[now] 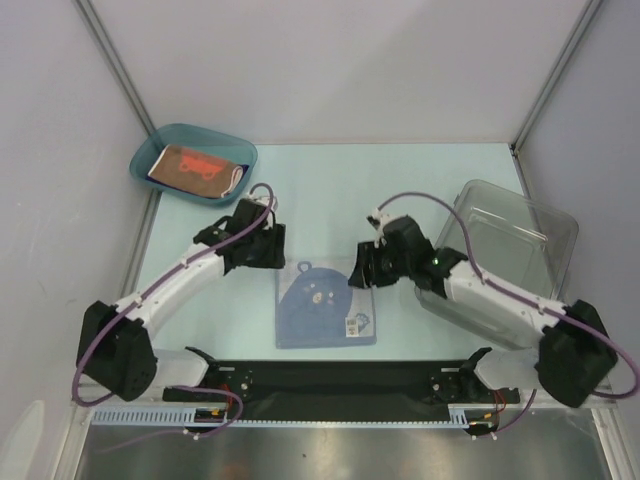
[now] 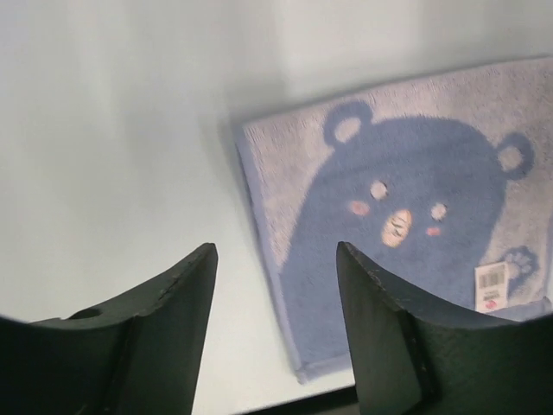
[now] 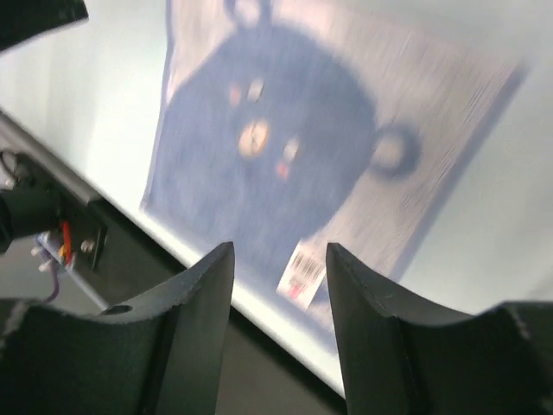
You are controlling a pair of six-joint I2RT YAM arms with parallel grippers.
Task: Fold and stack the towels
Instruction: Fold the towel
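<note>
- Where the two arms reach in from the bottom of the top view, a pale teal surface (image 1: 420,170) fills the middle of the frame.
- A clear plastic bin (image 1: 520,235) sits at the right of the frame, and the right arm crosses in front of its lower left part.
- A light-blue towel (image 1: 325,305) with a darker blue bear face lies flat at lower centre, between the two arms, its near edge close to the black rail at the bottom.
- A teal plastic tray (image 1: 145,155) sits in the upper left of the frame, well apart from that towel.
- A brown-red towel (image 1: 195,165) with an orange pattern lies inside the tray.
- The left tool (image 2: 276,259) is just up and left of the bear towel's upper left corner. Its jaws stand apart with nothing between them.
- The right tool (image 3: 278,259) is at the towel's upper right corner. Its jaws are also parted and grip nothing.
- A small white barcode label (image 1: 355,325) sits near the bear towel's lower right corner.
</note>
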